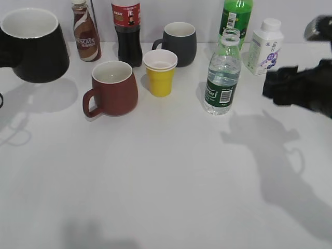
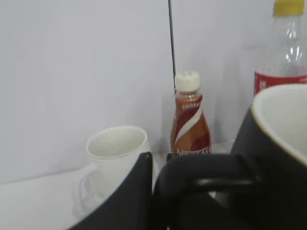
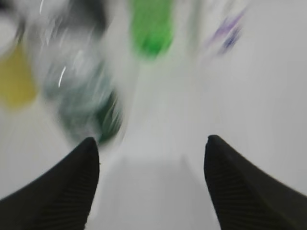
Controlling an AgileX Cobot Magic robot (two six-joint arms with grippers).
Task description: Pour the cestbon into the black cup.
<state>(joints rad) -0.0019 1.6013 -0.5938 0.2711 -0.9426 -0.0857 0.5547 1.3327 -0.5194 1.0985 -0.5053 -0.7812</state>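
The black cup [image 1: 33, 46], glossy with a white inside, hangs in the air at the far left, above its shadow on the table. My left gripper [image 2: 158, 160] is shut on its loop handle, and the cup's body [image 2: 280, 158] fills the right of the left wrist view. The cestbon [image 1: 223, 78] stands upright right of centre with no cap, part full. My right gripper [image 1: 270, 85] is open and empty just right of it. In the blurred right wrist view the jaws [image 3: 151, 146] are wide apart, with the cestbon [image 3: 88, 100] ahead to the left.
A reddish-brown mug [image 1: 111, 88], a yellow cup [image 1: 160, 78] and a dark-grey mug [image 1: 179, 41] stand mid-table. At the back are a Nescafe bottle [image 1: 85, 33], a cola bottle [image 1: 127, 31], a green soda bottle [image 1: 236, 15] and a white bottle [image 1: 265, 46]. A white mug [image 2: 117, 153] shows in the left wrist view.
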